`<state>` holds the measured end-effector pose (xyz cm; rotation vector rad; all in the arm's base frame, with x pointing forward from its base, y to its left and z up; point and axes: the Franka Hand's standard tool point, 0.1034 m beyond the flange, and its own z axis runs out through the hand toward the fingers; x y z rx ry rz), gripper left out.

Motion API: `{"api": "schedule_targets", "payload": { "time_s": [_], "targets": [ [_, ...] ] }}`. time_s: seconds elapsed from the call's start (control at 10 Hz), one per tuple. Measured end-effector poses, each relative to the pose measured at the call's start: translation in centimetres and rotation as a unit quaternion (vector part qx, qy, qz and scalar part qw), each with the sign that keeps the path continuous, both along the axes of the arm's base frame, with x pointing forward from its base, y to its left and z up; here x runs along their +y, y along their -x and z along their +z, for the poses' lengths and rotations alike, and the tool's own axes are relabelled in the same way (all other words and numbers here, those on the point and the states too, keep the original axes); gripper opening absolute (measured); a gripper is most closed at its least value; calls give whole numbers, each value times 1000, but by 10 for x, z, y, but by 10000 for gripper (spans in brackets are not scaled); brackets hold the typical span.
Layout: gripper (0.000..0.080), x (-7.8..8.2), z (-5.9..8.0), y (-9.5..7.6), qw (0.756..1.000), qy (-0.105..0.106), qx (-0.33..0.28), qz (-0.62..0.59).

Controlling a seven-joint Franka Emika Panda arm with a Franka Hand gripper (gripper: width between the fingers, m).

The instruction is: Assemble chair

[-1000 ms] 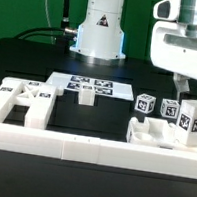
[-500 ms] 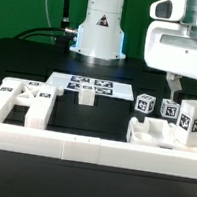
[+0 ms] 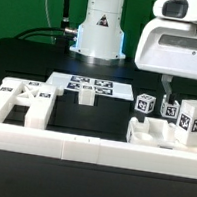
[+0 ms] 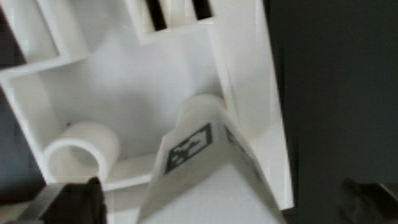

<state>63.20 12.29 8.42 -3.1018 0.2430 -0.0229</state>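
The chair's white parts lie loose on the table. Two small tagged blocks (image 3: 145, 104) (image 3: 170, 109) and a taller tagged post (image 3: 192, 117) stand at the exterior view's right, behind a flat slab (image 3: 158, 136). A slatted frame part (image 3: 22, 98) lies at the left. My gripper (image 3: 167, 89) hangs just above the tall post, touching nothing. In the wrist view my gripper (image 4: 217, 206) is open, its dark fingertips (image 4: 68, 200) wide apart, over a white part (image 4: 107, 90) and a tagged post (image 4: 196, 143).
The marker board (image 3: 88, 83) lies at the middle back, with a small white piece (image 3: 86, 96) in front of it. A long low white border wall (image 3: 70, 147) runs along the front. The robot's base (image 3: 100, 31) stands behind.
My gripper has turned and opened wider over the tall post. The parts have not moved.
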Motion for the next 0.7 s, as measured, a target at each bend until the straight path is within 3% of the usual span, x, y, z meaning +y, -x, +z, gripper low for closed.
{"api": "schedule_targets", "payload": {
  "time_s": [0.3, 0.6, 0.7],
  "targets": [
    [649, -1, -1, 0, 994, 2, -3, 105],
    [649, -2, -3, 1, 972, 4, -5, 234],
    [557, -2, -3, 1, 973, 4, -5, 229]
  ]
}}
